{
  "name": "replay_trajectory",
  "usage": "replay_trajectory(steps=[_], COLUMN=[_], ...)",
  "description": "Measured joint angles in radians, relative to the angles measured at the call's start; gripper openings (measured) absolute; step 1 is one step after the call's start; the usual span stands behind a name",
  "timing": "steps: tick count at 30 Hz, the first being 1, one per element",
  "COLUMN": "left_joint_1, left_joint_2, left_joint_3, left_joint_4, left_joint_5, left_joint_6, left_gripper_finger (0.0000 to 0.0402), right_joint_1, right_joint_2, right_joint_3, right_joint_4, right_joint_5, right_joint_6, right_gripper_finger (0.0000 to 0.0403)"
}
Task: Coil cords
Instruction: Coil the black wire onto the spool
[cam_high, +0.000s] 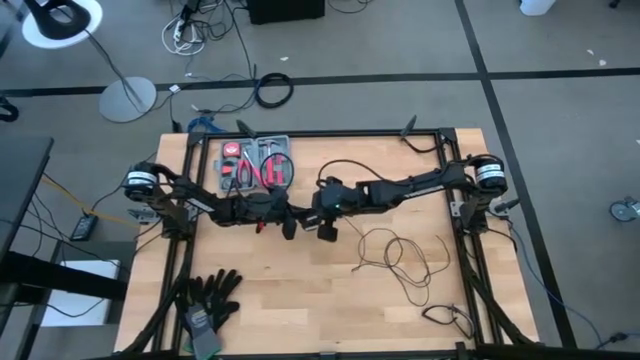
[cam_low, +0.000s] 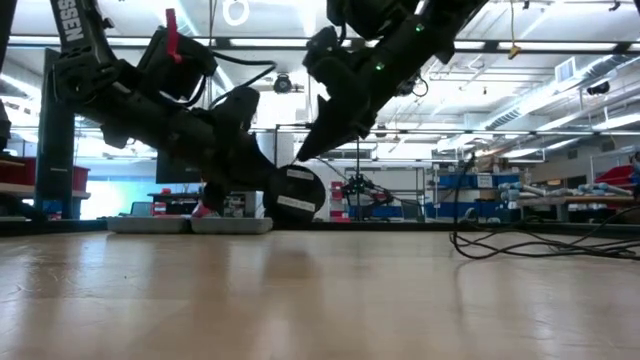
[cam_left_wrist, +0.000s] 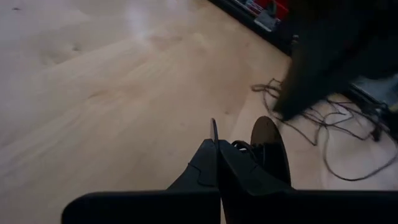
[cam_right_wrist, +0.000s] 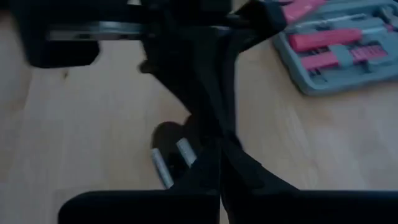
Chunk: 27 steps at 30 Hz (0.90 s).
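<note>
The thin black cord (cam_high: 400, 255) lies in loose loops on the table right of centre; it also shows in the low view (cam_low: 540, 245) and the left wrist view (cam_left_wrist: 317, 124). Its round black puck (cam_low: 295, 195) with two pale label strips is at the tip of my left gripper (cam_high: 288, 227), which is shut at the table's centre. My right gripper (cam_high: 326, 230) is shut right beside it, its fingers (cam_low: 312, 140) slanting down toward the puck's top edge. My left gripper is shut with the puck (cam_left_wrist: 270, 146) close against one finger's side; its own fingers hide the place of contact. The puck stands on edge, just clear of the table. My right gripper's fingertips (cam_right_wrist: 217, 165) are next to the puck; I cannot tell whether they touch it.
A grey tool case (cam_high: 255, 163) with red tools lies at the far edge, left of centre. Black gloves (cam_high: 210, 298) lie at the near left. A pair of glasses (cam_high: 450, 318) lies at the near right. Bare wood (cam_high: 300, 290) lies in front of the grippers.
</note>
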<state>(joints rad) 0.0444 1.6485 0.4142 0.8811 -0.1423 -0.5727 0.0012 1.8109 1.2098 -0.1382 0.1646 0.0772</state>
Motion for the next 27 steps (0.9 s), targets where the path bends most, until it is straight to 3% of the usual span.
replay_trajectory(steps=[7, 15, 21, 27], left_joint_1=[0.001, 0.001, 0.001, 0.001], left_joint_2=[0.0, 0.001, 0.001, 0.001], left_joint_3=[0.001, -0.013, -0.03, -0.052], left_joint_4=[0.011, -0.007, 0.0, 0.009], left_joint_5=[0.018, -0.056, -0.078, -0.091], left_joint_6=[0.011, 0.01, -0.008, -0.031], left_gripper_finger=[0.0, 0.0, 0.0, 0.0], right_joint_1=[-0.003, 0.009, 0.043, 0.075], right_joint_2=[-0.003, -0.004, -0.003, -0.002], right_joint_3=[0.002, -0.039, -0.125, -0.228], right_joint_4=[-0.131, -0.261, -0.247, -0.033], right_joint_5=[0.041, 0.06, 0.105, 0.108], right_joint_6=[0.088, 0.192, 0.277, 0.315], right_gripper_finger=[0.0, 0.0027, 0.0054, 0.0061])
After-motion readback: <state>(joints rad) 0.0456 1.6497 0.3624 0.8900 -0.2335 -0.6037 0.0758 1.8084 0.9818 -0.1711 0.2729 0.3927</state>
